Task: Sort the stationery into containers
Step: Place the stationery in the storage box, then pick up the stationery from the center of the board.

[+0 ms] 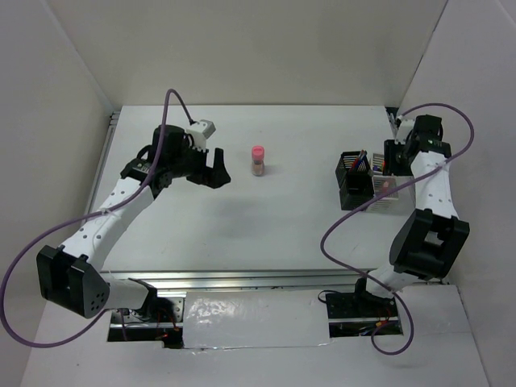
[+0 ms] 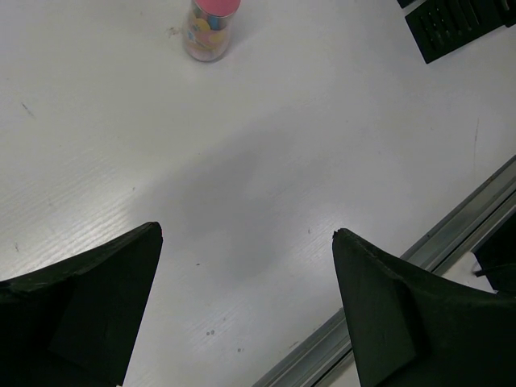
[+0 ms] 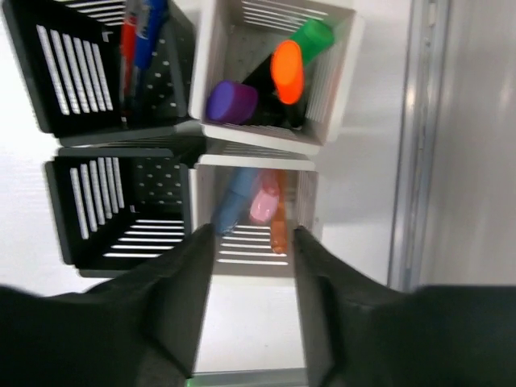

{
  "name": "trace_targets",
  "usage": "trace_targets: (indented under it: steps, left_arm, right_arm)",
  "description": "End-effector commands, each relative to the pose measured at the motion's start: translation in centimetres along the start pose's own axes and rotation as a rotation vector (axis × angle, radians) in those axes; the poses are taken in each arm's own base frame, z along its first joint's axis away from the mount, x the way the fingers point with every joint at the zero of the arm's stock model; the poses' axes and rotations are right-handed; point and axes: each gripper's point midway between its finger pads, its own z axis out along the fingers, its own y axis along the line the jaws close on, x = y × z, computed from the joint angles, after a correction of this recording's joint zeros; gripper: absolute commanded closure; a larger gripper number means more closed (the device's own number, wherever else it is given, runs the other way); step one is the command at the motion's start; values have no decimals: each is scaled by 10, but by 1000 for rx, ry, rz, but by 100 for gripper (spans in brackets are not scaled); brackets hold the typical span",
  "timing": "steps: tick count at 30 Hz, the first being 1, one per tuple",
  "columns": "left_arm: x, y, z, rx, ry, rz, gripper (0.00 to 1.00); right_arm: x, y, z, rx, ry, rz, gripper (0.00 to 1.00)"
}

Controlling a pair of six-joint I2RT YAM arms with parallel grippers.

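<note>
The pink-capped jar (image 1: 258, 161) — seemingly light, rigid, slick-sided — wants a pinch below its cap from the left jaws, spread wide; the right jaws hang part-open, empty.

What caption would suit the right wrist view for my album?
Right tool above a four-cell organiser: pens in black, highlighters in white, small pieces in the cell under it.

Left gripper (image 2: 246, 232) spread wide, right gripper (image 3: 254, 234) half-spread.
</note>
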Motion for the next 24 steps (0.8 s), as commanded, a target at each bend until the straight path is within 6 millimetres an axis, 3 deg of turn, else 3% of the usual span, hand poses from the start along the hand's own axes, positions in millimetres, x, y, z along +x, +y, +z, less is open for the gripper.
trace_targets:
  steps: [1,2,4,7,9,12,13,15,16,21,22,23,24]
  left_arm:
    - [-6,-2,0,29,-21,-19,1]
    - [-5,0,0,27,-20,-25,1]
    - [-4,-1,1,43,-16,-22,1]
    - [-2,-5,0,109,-16,-15,1]
    - [-4,-13,-2,172,-30,-4,1]
    - [-6,-18,-4,232,-43,9,2]
    - [-7,-19,-4,242,-46,12,3]
    - [-7,-19,-4,263,-43,16,4]
    - [-9,-19,-6,277,-45,15,5]
    - [-8,-13,-5,281,-48,1,5]
    - [-7,-10,-5,286,-49,-11,5]
    - [-6,-9,-4,290,-45,-20,5]
    - [-5,-6,-4,294,-44,-29,5]
  right_arm:
    - [-28,7,-15,-18,-88,-16,48]
    - [-32,10,-22,-25,-98,-14,42]
    - [-54,19,-38,-41,-153,-37,42]
    - [-85,60,-70,-172,-244,-97,46]
    - [-102,112,-95,-329,-310,-181,52]
    - [-110,179,-114,-502,-347,-305,59]
    - [-106,203,-110,-555,-325,-358,61]
    - [-107,230,-113,-617,-326,-417,63]
    - [-104,250,-103,-650,-298,-453,63]
    - [-127,294,-95,-779,-327,-532,66]
    - [-128,303,-80,-801,-315,-560,67]
    - [-138,309,-83,-819,-350,-587,67]
    - [-138,317,-69,-845,-335,-603,67]
